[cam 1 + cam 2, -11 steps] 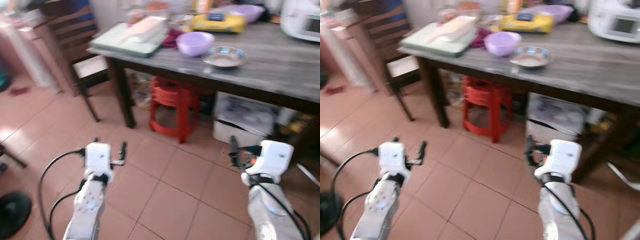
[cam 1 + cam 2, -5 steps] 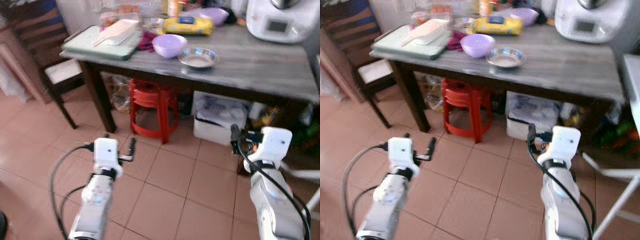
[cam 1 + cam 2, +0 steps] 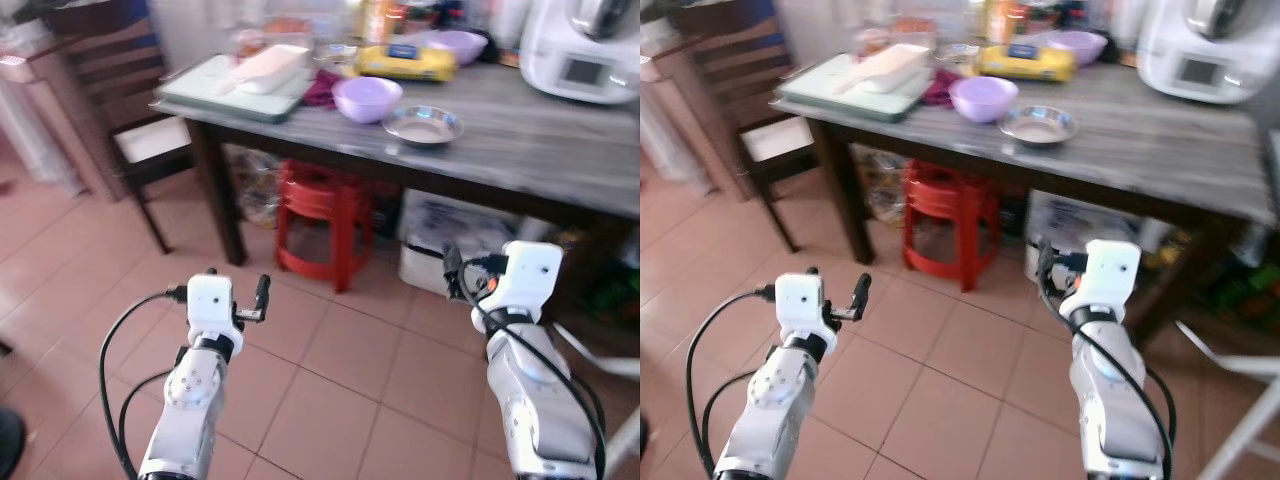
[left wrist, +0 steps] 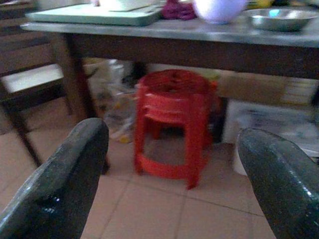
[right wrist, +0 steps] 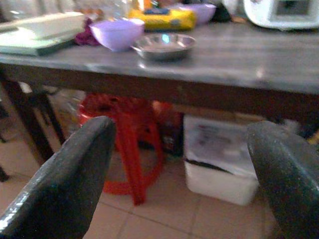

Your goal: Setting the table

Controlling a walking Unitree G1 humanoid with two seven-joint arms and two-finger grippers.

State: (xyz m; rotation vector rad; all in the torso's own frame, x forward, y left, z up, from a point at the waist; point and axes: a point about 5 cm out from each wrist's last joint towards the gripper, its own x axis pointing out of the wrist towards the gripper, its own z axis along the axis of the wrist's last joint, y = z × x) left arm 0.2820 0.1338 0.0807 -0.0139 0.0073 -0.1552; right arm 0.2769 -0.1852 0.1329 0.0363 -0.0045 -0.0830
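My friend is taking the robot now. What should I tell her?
Left gripper: open, holding nothing, out over the floor tiles.
Right gripper: open, holding nothing, short of the table.
On the table: purple bowl, metal bowl beside it, green tray at the far left end.
Done: nothing picked up or placed.
Left: step closer, then probably start with the bowls.

This was a home kitchen or dining area: a grey-topped counter (image 3: pixel 560 130) carried a purple bowl (image 3: pixel 366 98), a steel dish (image 3: pixel 423 125) and a white appliance (image 3: pixel 585 45), with a red plastic stool (image 3: pixel 322 220) beneath on terracotta floor tiles (image 3: pixel 350 390).
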